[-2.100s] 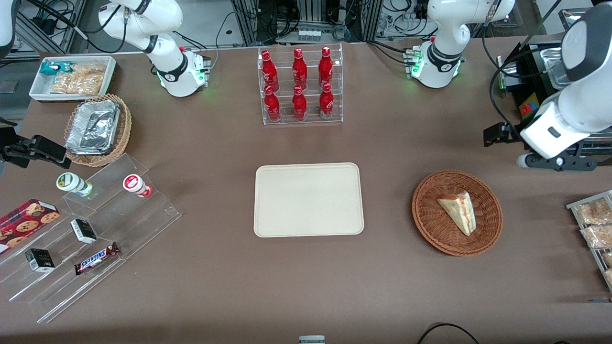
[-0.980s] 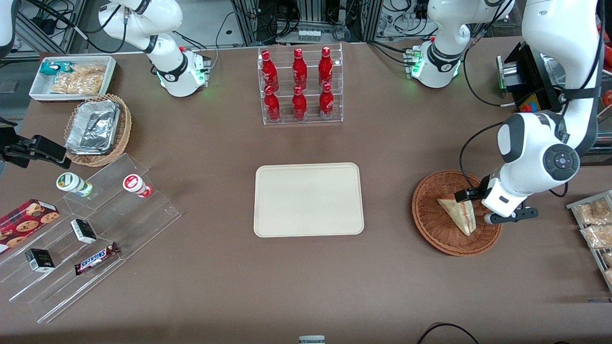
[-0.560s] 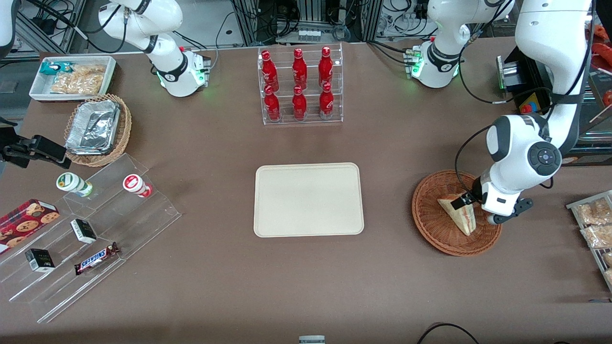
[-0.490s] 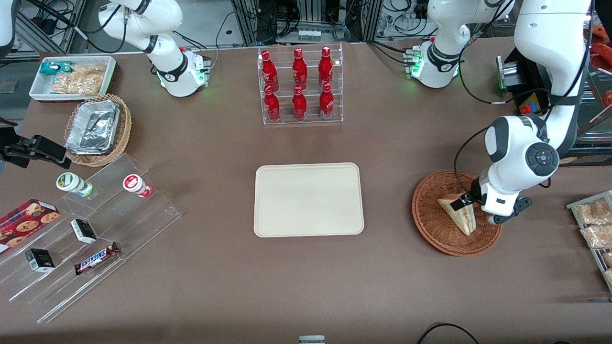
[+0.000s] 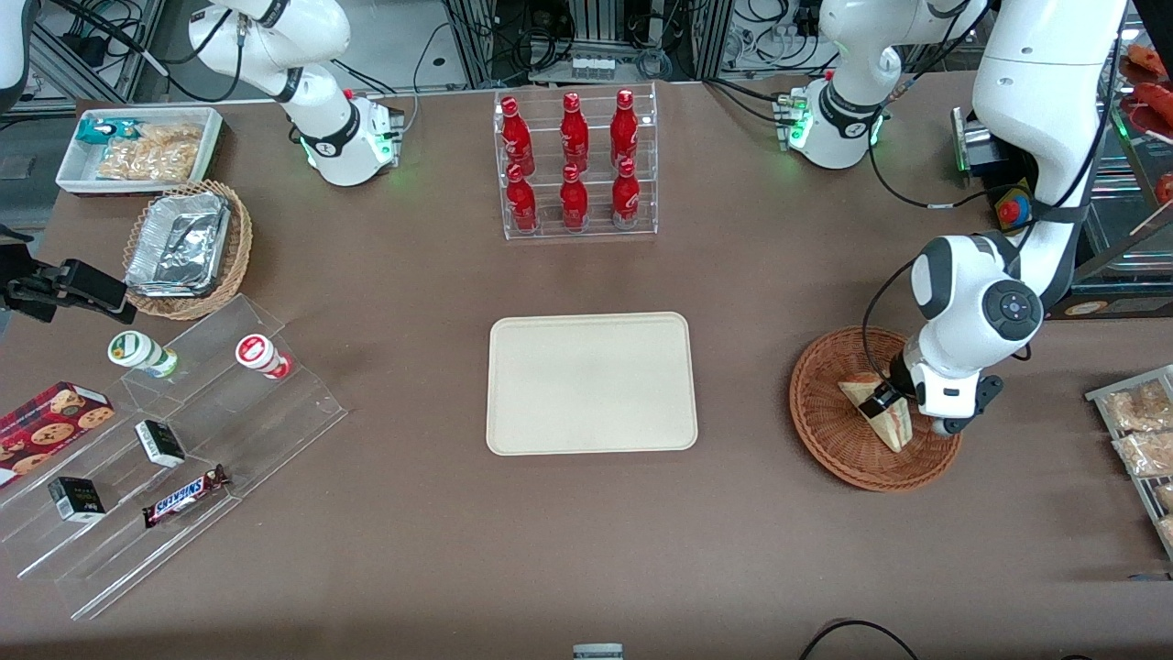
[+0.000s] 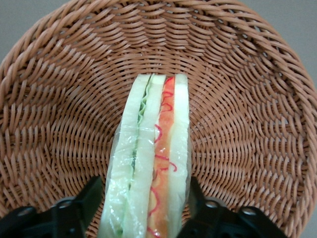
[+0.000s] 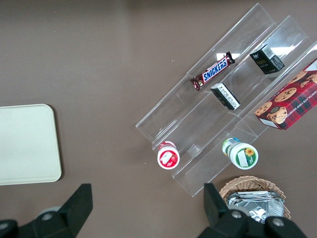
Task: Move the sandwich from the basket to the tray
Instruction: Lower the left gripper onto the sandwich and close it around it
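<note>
Snack rack: at the working arm's end of the table, near the front camera, holding bagged beige snacks.
Tiered stand: clear acrylic steps toward the parked arm's end, carrying a Snickers bar, two small dark boxes, a cookie box and two round-lidded cups.
Basket: round, reddish-brown wicker, on the table toward the working arm's end, well apart from the tray.
Sandwich: lies inside the basket, a clear-wrapped wedge; the left wrist view shows its cut face with white bread, pale green and red layers, resting on the basket's weave.
Claw: low in the basket, straddling the sandwich. In the left wrist view the two black fingers stand one on each side of the wedge, close beside its wrapper; whether they press it cannot be told, so the claw reads as spread around the sandwich, not clenched.
Tray: flat cream-beige rectangle at mid-table, nothing on it.
Foil basket: lighter wicker with a crinkled foil tray, toward the parked arm's end, farther from the camera than the tiered stand.
White bin: holds bagged snacks, farther still.
Bottle rack: clear stand with six red bottles, farther from the camera than the tray.
</note>
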{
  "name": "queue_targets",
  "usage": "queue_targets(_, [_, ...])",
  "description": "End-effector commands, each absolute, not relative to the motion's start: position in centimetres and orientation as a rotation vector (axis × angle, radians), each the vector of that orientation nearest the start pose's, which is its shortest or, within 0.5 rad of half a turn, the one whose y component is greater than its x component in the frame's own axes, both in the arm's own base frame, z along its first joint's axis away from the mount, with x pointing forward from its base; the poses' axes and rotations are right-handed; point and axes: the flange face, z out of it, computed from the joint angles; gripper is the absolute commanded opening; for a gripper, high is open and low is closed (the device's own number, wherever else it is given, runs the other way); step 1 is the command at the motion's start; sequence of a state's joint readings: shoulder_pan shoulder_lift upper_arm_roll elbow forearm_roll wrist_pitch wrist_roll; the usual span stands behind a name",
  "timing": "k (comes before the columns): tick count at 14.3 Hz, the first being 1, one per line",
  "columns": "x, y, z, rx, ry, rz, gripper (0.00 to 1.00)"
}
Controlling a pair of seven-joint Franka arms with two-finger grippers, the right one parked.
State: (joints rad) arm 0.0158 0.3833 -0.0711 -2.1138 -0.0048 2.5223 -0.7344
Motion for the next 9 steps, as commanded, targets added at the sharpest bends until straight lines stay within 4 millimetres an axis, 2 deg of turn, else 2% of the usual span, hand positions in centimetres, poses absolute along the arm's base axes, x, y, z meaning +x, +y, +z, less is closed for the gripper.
queue_targets(1, [58.0, -3.5, 24.2, -2.987, -1.096, -0.048, 0.26])
queue_targets(2, [57.8, -3.5, 24.4, -2.991, -1.074, -0.038, 0.15])
queue_targets(4, [57.6, -3.5, 26.1, -3.023, -0.908, 0.035, 0.09])
queue_targets(6, [58.5, -3.9, 28.7, -3.051, -0.717, 0.139, 0.08])
queue_targets(8, [59.8, -6.7, 31.3, -3.077, -0.567, 0.178, 0.08])
queue_targets(9, [60.4, -8.6, 32.2, -3.108, -0.405, 0.172, 0.09])
